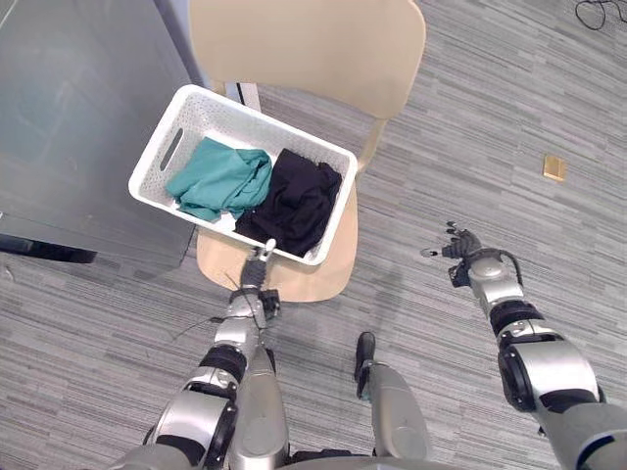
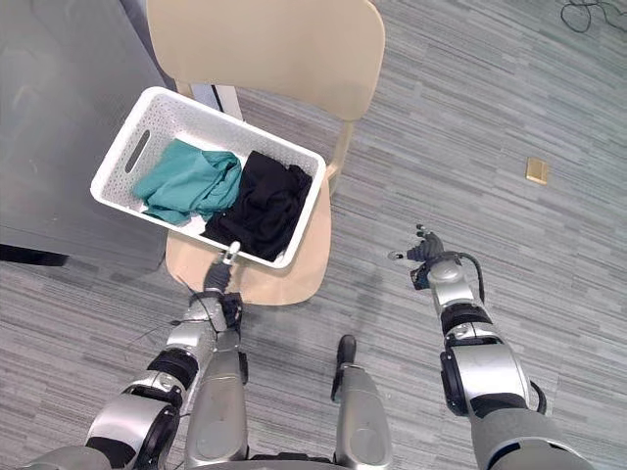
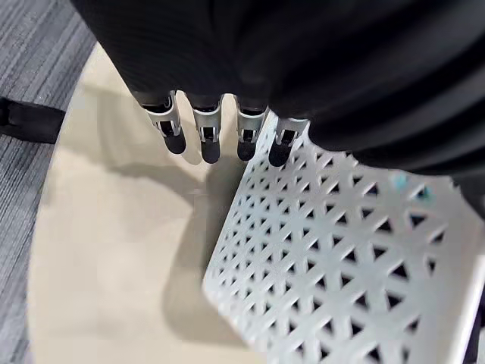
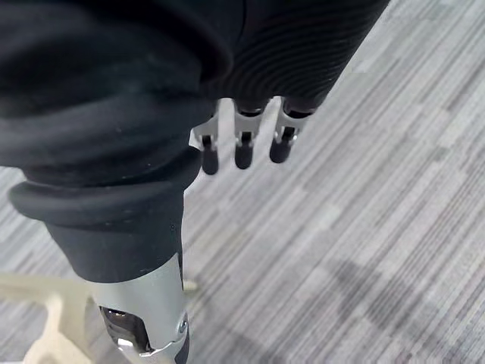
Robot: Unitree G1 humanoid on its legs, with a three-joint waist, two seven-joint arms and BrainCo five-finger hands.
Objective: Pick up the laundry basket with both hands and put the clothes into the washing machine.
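Finding: the laundry basket point(image 1: 235, 122) sits on the seat of a chair point(image 1: 306, 280), holding a teal garment point(image 1: 220, 178) and a black garment point(image 1: 299, 201). Its long axis runs on a diagonal, from the robot's far left to its near right.

Left hand point(image 1: 255, 274): fingers straight and holding nothing, tips at the basket's near long wall, toward its right-hand corner. Contact cannot be confirmed.

Right hand point(image 1: 460, 245): fingers likewise straight, empty, over the floor point(image 1: 470, 147), well apart from the basket on its right.

Assessment: the left hand is much the nearer. The short end with the handle slot point(image 1: 171, 149) lies further to its left. The right hand must cross leftward to the opposite short end.
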